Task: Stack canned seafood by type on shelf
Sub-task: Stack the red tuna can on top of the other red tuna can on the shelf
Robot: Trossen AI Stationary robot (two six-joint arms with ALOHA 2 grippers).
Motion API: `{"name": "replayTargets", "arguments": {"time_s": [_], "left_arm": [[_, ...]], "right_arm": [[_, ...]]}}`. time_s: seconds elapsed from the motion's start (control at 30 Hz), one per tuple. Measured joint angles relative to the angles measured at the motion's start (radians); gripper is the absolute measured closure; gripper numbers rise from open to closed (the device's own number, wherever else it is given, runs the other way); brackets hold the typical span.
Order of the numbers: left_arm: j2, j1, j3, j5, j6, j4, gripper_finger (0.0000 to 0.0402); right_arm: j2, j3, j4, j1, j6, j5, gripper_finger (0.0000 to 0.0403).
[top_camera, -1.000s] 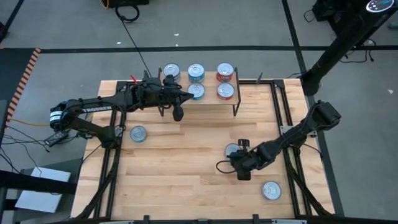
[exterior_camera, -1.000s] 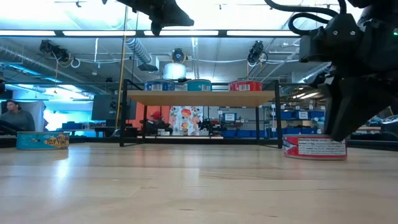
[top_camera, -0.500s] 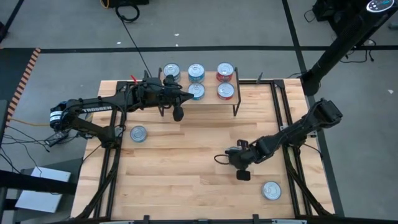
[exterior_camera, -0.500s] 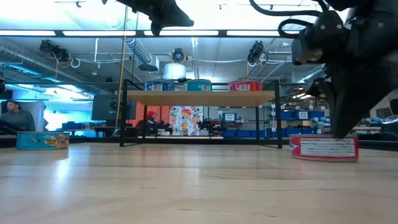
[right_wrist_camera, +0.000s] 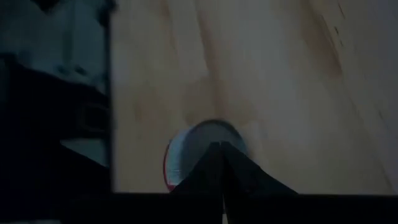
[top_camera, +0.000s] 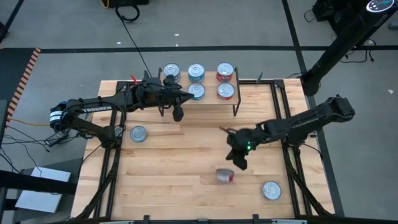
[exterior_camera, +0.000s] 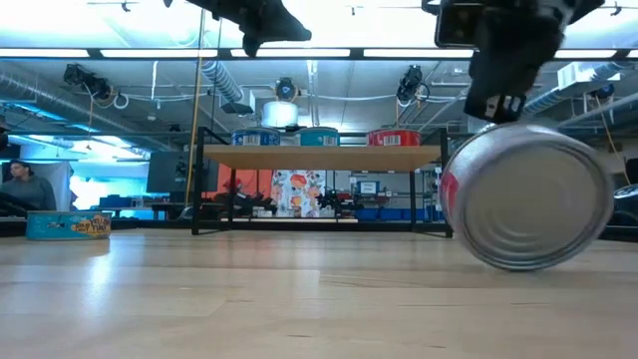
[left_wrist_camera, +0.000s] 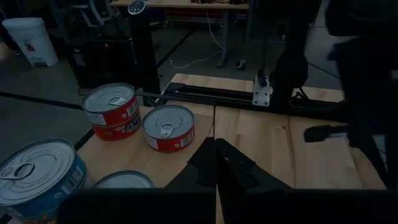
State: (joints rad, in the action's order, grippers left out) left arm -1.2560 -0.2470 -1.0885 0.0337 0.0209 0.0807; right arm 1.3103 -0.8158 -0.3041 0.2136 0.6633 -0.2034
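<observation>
Right gripper (top_camera: 239,163) closed, empty, above tipped red can (top_camera: 225,176); label hidden, blurred.

Open counter (top_camera: 180,155) in front of the shelf (top_camera: 211,102), wide and bare. Blocked only by a tipped red tin (top_camera: 225,176) well in front of the shelf, with the right pincer (top_camera: 239,163) just above. Crowded shelf top: more than five tins.
</observation>
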Motion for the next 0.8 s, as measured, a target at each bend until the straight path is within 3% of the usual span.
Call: {"name": "replayTargets", "arguments": {"time_s": [0.2, 0.37, 0.47, 0.57, 0.67, 0.8], "left_arm": [[0.000, 0.000, 0.000, -0.020, -0.011, 0.000, 0.0400], [0.000, 0.000, 0.000, -0.036, -0.032, 0.009, 0.0400], [0.000, 0.000, 0.000, -0.090, -0.052, 0.024, 0.0400], [-0.001, 0.000, 0.000, -0.189, -0.066, 0.035, 0.0400], [-0.013, 0.008, 0.000, -0.295, -0.062, 0.051, 0.0400], [-0.026, 0.046, 0.046, -0.360, -0.063, -0.016, 0.0400]], "right_arm": [[-0.047, -0.001, -0.012, -0.097, 0.041, -0.061, 0.0400], [-0.050, -0.001, -0.018, -0.113, 0.042, -0.093, 0.0381], [-0.050, -0.001, -0.011, -0.058, 0.044, -0.098, 0.0366], [-0.039, -0.002, 0.000, 0.033, 0.114, -0.026, 0.0362], [-0.001, -0.002, 0.028, 0.137, 0.210, 0.061, 0.0374], [0.062, -0.002, 0.096, 0.268, 0.333, 0.135, 0.0396]]}}
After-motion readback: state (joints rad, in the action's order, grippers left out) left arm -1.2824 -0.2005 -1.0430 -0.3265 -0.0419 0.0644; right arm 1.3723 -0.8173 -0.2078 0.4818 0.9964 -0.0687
